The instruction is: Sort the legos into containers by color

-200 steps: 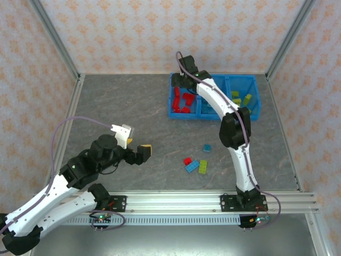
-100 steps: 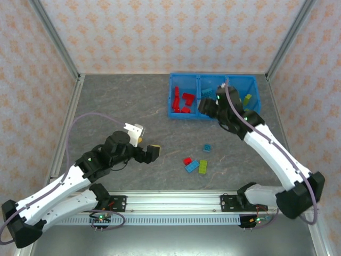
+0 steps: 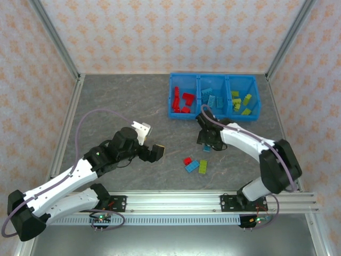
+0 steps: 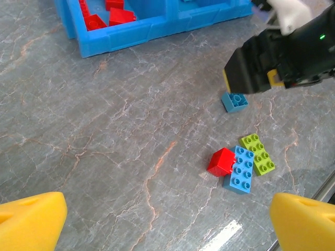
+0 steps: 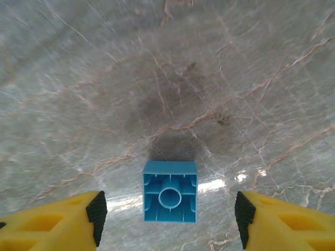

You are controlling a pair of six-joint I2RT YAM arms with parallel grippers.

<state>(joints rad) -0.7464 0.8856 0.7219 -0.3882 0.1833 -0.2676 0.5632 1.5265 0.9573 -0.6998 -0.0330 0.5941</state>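
Left gripper [image 4: 167,227] jaws wide apart, nothing between them, hovering over the grey counter [image 4: 131,141]. Ahead of it, three loose legos in a clump: red brick [image 4: 220,161] touching long blue brick [image 4: 241,169], yellow-green brick [image 4: 257,153] just beside that. Just past them, small blue brick [image 5: 170,191] lies hollow side up on the counter. The right gripper [image 5: 168,218] is over it, jaws apart, straddling, not touching. Far back, blue bin [image 3: 213,116]: reds in the left compartment, blues in the middle, yellow-greens in the right.
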